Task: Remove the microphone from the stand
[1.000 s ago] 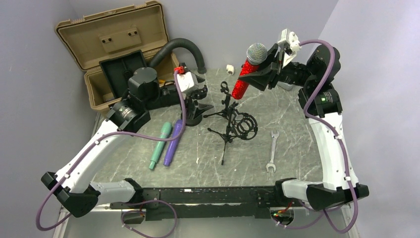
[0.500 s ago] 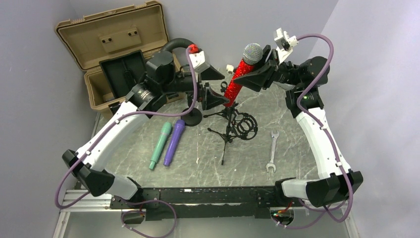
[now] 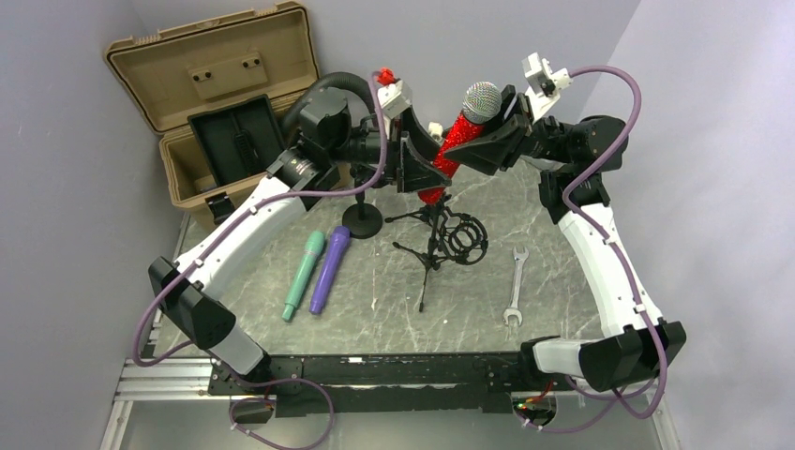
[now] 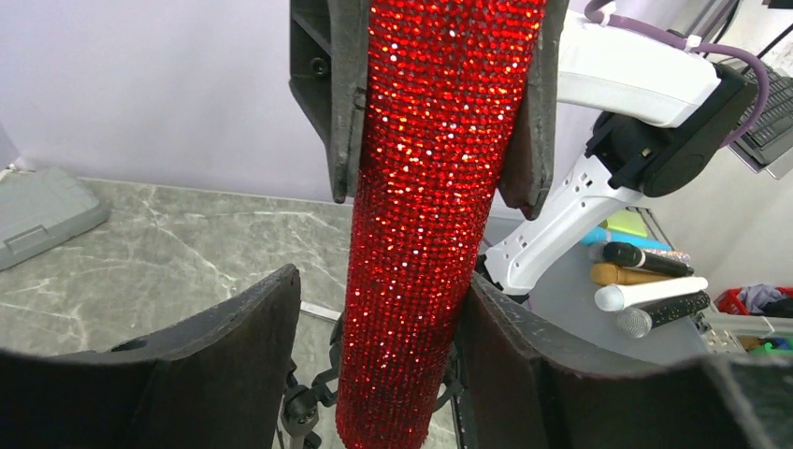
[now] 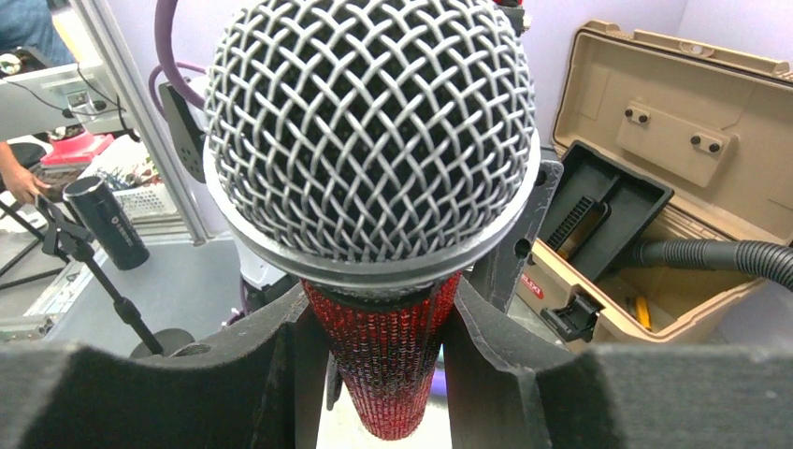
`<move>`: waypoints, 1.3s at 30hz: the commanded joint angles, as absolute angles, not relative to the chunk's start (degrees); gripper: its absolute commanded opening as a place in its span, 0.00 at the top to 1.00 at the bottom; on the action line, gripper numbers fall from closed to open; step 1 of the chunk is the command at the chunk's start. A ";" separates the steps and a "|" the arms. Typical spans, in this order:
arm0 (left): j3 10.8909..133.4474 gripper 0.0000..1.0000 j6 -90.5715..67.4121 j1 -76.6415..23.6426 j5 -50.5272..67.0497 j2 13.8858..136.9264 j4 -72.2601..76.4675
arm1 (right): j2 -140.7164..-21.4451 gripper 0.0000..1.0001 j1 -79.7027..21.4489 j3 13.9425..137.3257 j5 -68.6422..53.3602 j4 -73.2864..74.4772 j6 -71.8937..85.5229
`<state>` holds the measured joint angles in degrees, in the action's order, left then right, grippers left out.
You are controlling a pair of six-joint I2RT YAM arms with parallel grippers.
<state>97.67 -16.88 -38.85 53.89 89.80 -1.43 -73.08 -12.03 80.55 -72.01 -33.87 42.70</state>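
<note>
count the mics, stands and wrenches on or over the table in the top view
mics: 3 (red mic, green mic, purple mic)
stands: 3 (two tripod stands, round-base stand)
wrenches: 1 (wrench)
total: 7

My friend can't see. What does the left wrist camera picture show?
A sparkly red microphone runs from top to bottom in the middle. The right gripper clamps it up top, and the left gripper sits open around it lower down. Behind is a grey marble table.
</note>
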 commanded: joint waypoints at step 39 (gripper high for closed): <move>60.11 1.00 -7.24 -12.03 38.48 58.43 -23.76 | -64.90 0.00 -12.39 78.46 -62.26 -0.39 13.22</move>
<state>65.49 -12.82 -15.14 43.51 62.13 -14.44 -66.50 -12.49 77.97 -63.64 -2.72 16.86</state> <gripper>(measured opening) 0.458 0.997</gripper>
